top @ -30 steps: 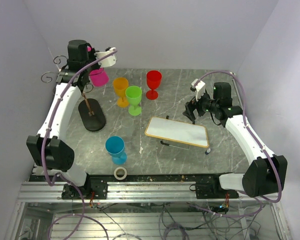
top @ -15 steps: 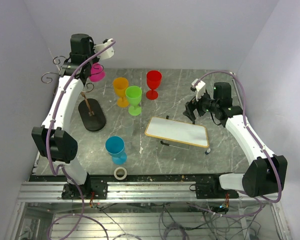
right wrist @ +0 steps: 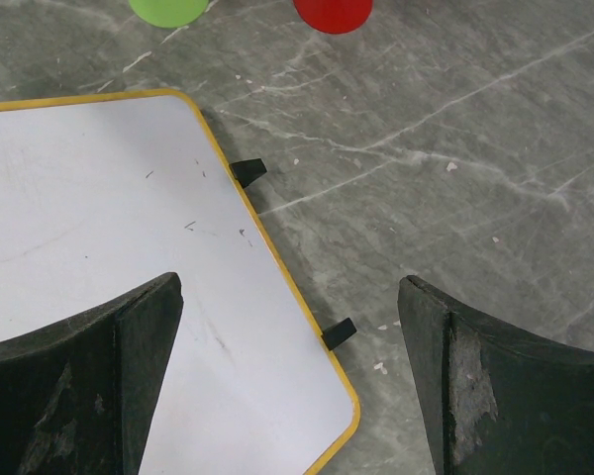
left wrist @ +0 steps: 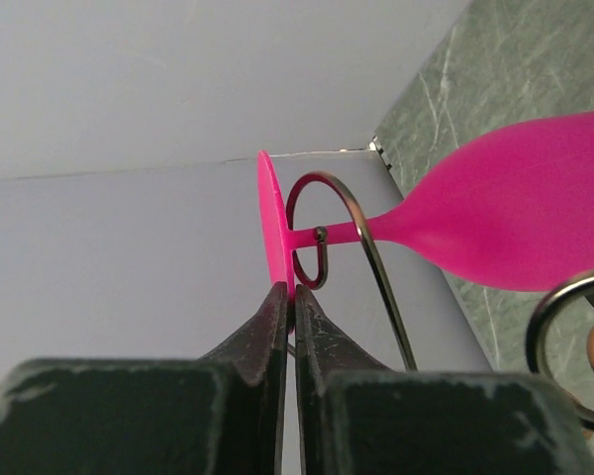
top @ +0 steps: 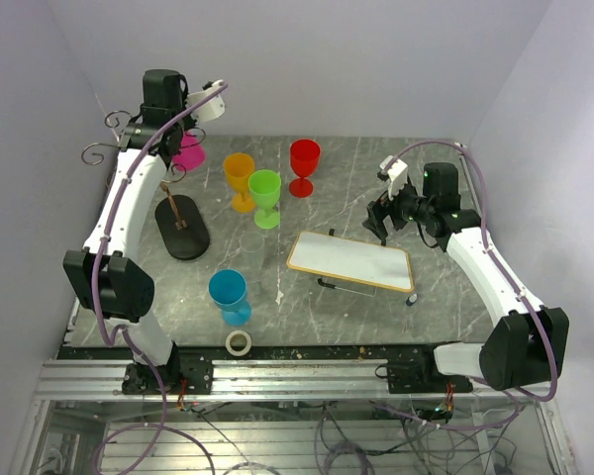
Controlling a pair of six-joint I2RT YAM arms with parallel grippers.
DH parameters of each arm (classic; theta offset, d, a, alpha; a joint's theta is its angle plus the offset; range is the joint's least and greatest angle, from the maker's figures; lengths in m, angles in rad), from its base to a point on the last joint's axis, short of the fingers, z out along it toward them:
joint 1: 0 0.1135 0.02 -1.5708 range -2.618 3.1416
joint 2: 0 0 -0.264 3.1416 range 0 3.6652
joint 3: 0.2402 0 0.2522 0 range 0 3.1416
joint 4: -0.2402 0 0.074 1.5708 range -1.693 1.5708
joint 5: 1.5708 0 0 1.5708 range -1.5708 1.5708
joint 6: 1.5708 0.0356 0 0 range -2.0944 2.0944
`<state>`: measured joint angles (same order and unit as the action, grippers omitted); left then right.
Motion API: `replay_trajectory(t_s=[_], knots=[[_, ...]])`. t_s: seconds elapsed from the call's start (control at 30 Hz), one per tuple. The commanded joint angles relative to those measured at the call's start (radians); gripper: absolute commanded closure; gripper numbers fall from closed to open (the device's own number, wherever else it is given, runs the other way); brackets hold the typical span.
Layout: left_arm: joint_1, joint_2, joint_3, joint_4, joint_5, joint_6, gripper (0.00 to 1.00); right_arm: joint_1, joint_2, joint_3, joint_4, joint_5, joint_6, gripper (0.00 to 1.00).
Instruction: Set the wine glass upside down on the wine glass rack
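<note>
Grey marble table (top: 356, 198), two arms bolted at the near edge. The left arm (top: 129, 208) reaches up over the far-left corner; the right arm (top: 485, 262) is bent over the right side. White board with yellow rim (top: 351, 260) lies flat right of centre. The right gripper (right wrist: 289, 285) hangs above the board's corner, jaws wide, nothing between them. The wine glass rack (top: 183, 239) stands far left on its black oval base, scroll arms up top. The pink wine glass (left wrist: 515, 218) has its stem threaded through a curled rack arm, foot on one side of the wire, bowl on the other. The left gripper (left wrist: 290, 297) is pinched nearly closed on the foot's rim. Orange (top: 240, 173), green (top: 265, 190) and red (top: 304, 158) glasses stand upright mid-table, a blue glass (top: 228, 292) nearer. Tape roll (top: 239, 342) sits at the near edge.
</note>
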<state>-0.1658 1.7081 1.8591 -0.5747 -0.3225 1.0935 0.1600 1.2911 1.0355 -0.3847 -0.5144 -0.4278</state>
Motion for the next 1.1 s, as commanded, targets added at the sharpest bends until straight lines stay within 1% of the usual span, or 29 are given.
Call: replay_trajectory(t_s=[0.0,0.23,0.33,0.57,0.63,0.8,0.97,1.0,1.07], knots=[[-0.018,-0.018,0.013,-0.038,-0.021,-0.018,0.85,-0.006,0.002,-0.017,0.029,0.006,-0.008,0.1],[-0.032,-0.022,0.008,-0.058,-0.039,-0.024,0.75,-0.005,0.001,-0.018,0.03,0.009,-0.009,0.1],[-0.039,-0.024,0.009,-0.059,-0.056,-0.036,0.68,-0.005,-0.002,-0.018,0.03,0.013,-0.012,0.1],[-0.047,-0.04,0.009,-0.056,-0.093,-0.07,0.58,-0.006,-0.014,-0.023,0.038,0.027,-0.011,0.09],[-0.049,-0.052,0.009,-0.057,-0.094,-0.085,0.54,-0.007,-0.017,-0.023,0.038,0.024,-0.011,0.09],[-0.055,-0.094,-0.008,-0.047,-0.1,-0.125,0.37,-0.007,-0.022,-0.025,0.045,0.029,-0.008,0.09],[-0.058,-0.158,-0.032,-0.057,-0.073,-0.191,0.14,-0.007,-0.025,-0.028,0.048,0.03,-0.004,0.09],[-0.058,-0.171,-0.036,-0.063,-0.065,-0.207,0.11,-0.007,-0.026,-0.028,0.048,0.03,-0.004,0.09],[-0.059,-0.197,-0.038,-0.08,-0.04,-0.25,0.09,-0.008,-0.025,-0.028,0.05,0.03,-0.002,0.08]])
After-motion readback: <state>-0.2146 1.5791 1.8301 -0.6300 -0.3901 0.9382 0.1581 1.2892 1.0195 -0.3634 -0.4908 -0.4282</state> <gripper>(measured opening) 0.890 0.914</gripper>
